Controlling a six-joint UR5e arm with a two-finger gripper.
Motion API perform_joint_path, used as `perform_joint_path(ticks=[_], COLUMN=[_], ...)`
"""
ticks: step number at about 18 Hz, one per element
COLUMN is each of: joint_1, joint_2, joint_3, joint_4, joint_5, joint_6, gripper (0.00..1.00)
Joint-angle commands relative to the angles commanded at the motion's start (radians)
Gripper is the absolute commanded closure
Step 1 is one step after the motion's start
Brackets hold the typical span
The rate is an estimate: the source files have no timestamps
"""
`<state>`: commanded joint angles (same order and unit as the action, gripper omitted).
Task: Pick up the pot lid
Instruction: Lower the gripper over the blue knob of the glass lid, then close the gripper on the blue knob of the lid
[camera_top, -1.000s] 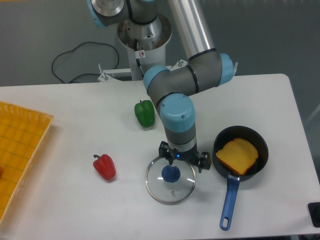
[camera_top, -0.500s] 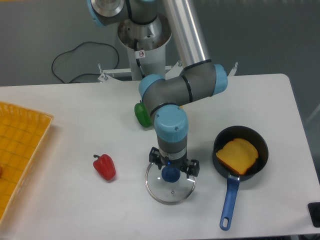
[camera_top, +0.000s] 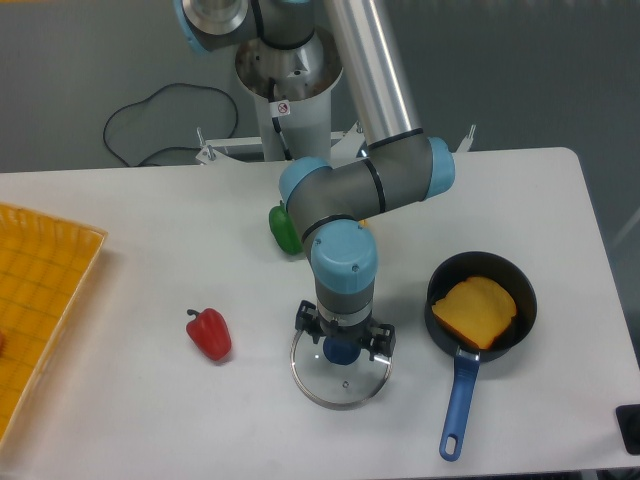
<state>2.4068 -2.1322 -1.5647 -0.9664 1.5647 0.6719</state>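
One view, high over the near side of the table (camera_top: 130, 410), looked down across it toward the robot arm (camera_top: 390, 90), mid-distance.

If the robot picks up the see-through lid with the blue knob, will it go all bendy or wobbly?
The lid probably won't bend, because it looks like glass with a shiny rim. It might tip a bit, since it's wide and the blue knob in the middle is small. The knob looks smooth, so it could be slippery.

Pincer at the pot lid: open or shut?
Open. The pincer has its fingertips apart, with the blue knob of the lid visible between them.
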Motion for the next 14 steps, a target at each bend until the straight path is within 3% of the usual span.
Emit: perform_joint_path(ticks=[14], joint_1=[-0.015], joint_2=[-0.008], joint_3=[-0.003], joint_4=[0.0], joint_5=[0.015], joint_6=[-0.017], gripper=[0.0])
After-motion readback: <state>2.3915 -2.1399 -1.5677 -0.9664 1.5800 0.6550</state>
